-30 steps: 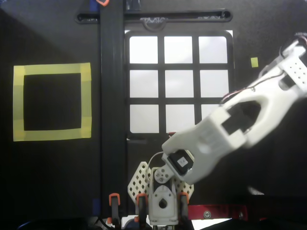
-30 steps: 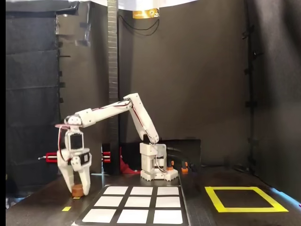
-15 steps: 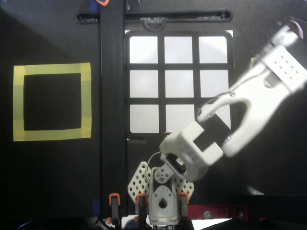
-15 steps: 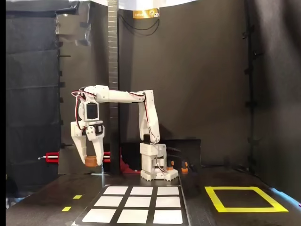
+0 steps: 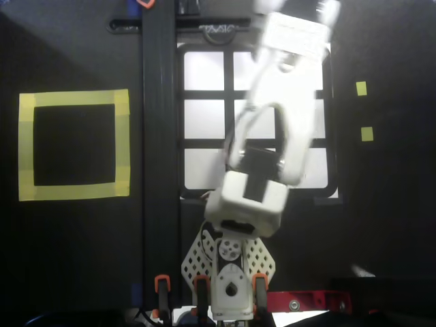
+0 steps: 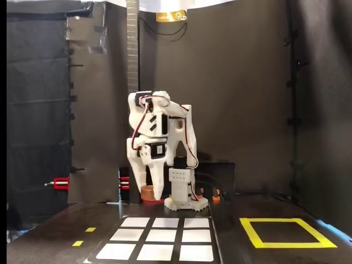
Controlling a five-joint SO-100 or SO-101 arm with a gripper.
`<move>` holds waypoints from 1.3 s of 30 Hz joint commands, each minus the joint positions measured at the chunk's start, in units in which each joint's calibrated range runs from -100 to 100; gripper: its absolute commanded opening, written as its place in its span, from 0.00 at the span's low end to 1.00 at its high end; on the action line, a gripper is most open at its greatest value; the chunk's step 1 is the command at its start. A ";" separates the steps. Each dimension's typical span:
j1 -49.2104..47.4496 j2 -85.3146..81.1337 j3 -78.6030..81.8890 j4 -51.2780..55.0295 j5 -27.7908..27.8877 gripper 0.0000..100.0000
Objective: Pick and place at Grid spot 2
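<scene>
In the fixed view my white gripper [image 6: 148,197] hangs straight down, left of the arm's base [image 6: 186,203], in the air over the grid. A small brown cylinder [image 6: 147,193] sits between its fingertips, and the jaws look closed on it. The cylinder does not touch the surface. In the overhead view the blurred arm [image 5: 286,109] stretches from the base up across the grid's right column and hides the gripper and cylinder. Grid spot 2 [image 5: 242,71] is empty and partly covered by the arm; in the fixed view it is the front-row middle cell [image 6: 158,252].
The black-framed 3x3 grid [image 5: 204,95] holds no objects in its visible cells. A yellow-tape square [image 5: 73,99] lies left of it overhead and on the right in the fixed view [image 6: 250,233]. Two small yellow marks [image 5: 361,88] lie right of the grid. A red clamp [image 5: 300,300] sits by the base.
</scene>
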 commanded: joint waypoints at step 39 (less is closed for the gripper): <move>-5.70 10.20 6.67 -18.37 -24.08 0.13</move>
